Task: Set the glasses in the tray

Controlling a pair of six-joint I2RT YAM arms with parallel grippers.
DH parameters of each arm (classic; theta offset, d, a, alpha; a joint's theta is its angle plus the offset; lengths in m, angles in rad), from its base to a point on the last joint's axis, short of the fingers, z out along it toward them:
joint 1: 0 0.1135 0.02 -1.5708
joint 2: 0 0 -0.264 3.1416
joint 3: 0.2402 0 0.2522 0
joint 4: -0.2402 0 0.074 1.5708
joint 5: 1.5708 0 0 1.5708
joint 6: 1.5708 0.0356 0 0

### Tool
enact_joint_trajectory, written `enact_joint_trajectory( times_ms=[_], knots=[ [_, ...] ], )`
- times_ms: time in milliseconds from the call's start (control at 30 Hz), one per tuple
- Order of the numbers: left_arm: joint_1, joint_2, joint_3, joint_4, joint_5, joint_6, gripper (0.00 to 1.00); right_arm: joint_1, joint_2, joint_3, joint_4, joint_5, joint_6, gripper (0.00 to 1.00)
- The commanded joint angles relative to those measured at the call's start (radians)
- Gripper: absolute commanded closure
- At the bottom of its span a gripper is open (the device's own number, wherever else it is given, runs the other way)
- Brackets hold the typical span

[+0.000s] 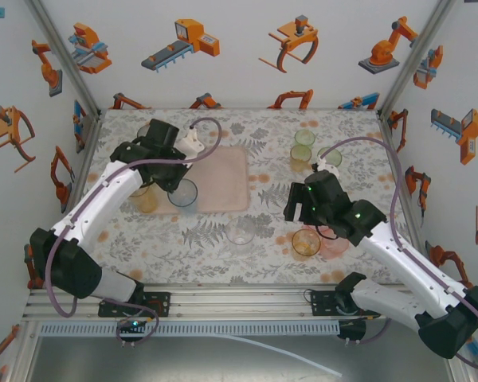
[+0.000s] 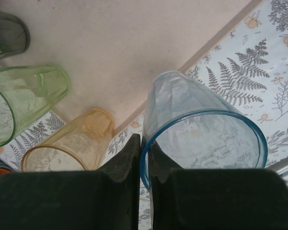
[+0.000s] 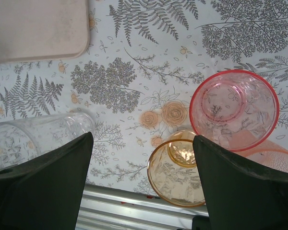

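**mossy_k:** While the blue glass [image 1: 182, 193] is parked at the near-left edge of the tray [image 1: 227, 163], what's actually holding it?

**yam_fan:** Left gripper [image 2: 144, 143], clamped tight with the glass's rim pinched between its two fingers. Honestly can't tell whether the base is resting on the tray or on the tablecloth. Just left of it are a yellow glass [image 2: 72, 143] and a green glass [image 2: 24, 103] by the tray's corner, with a grey glass [image 2: 7, 36] beyond them.

**mossy_k:** And the right side?

**yam_fan:** Right gripper [image 3: 143, 139] is spread wide with nothing in it, hovering over the near right of the table. An amber glass [image 3: 175, 172] stands under the gap between its fingers. A pink glass [image 3: 234, 109] is just right of that, and a clear glass [image 3: 33, 141] is by the left finger.
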Motion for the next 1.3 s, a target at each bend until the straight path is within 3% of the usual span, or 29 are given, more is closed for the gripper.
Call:
enact_joint_trajectory(
  times_ms=[0,467,1267],
  knots=[
    [0.029,-0.003,0.024,0.038,0.01,0.023,0.89,-0.005,-0.009,-0.002,0.012,-0.006,0.001,0.24],
    [0.127,0.032,-0.022,0.116,0.023,0.007,0.89,-0.004,-0.001,0.009,0.01,-0.009,0.0,0.24],
    [0.187,0.11,-0.075,0.15,0.047,-0.018,0.89,-0.004,0.005,0.003,0.014,-0.011,0.001,0.24]
  ],
)
